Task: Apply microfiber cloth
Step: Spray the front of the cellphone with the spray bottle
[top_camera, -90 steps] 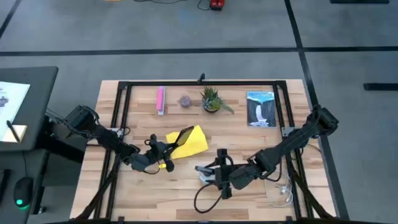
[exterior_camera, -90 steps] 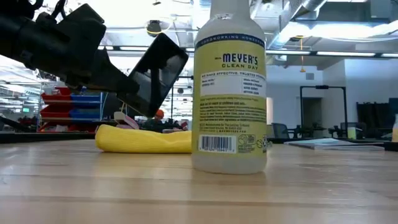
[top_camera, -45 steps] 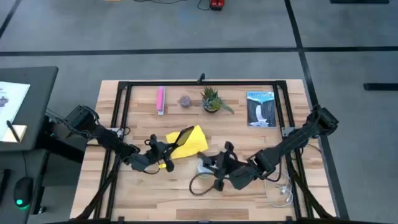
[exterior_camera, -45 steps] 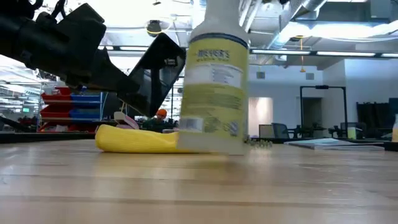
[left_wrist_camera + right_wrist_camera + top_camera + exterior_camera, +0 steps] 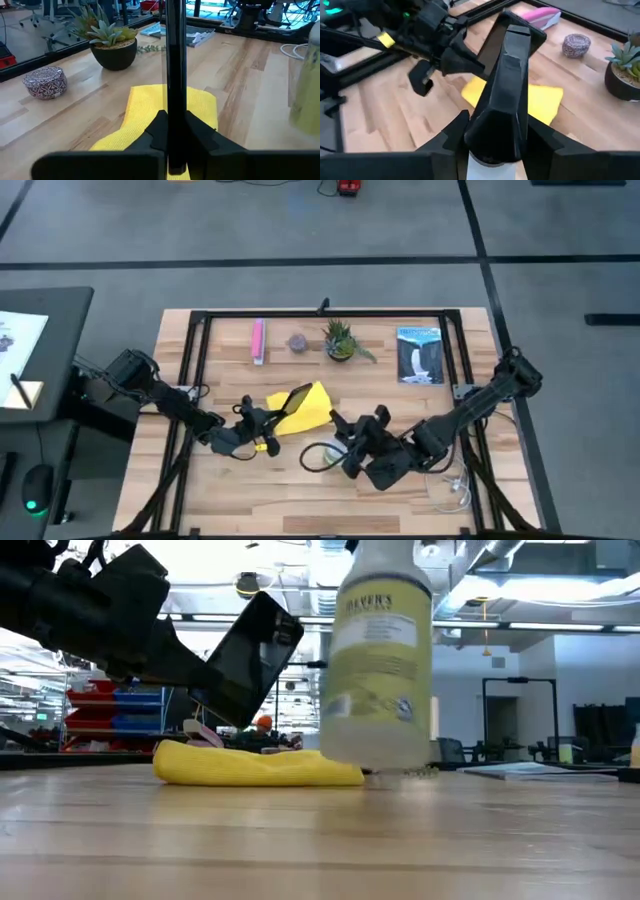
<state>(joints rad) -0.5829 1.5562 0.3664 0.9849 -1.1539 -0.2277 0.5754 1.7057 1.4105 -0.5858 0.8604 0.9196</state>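
The bright yellow soft square microfiber cloth [image 5: 309,408] is lying on the wooden tabletop, roughly mid-table, a bit left of centre. It's plain, no markings, and kinda rumpled rather than spread flat, with a rolled, puffy edge [image 5: 255,766] seen from table height. It sits skewed relative to the table edges [image 5: 165,112].

"MEYER'S" brand name on the pale yellow spray bottle [image 5: 378,665], smaller label print below it too blurred to read
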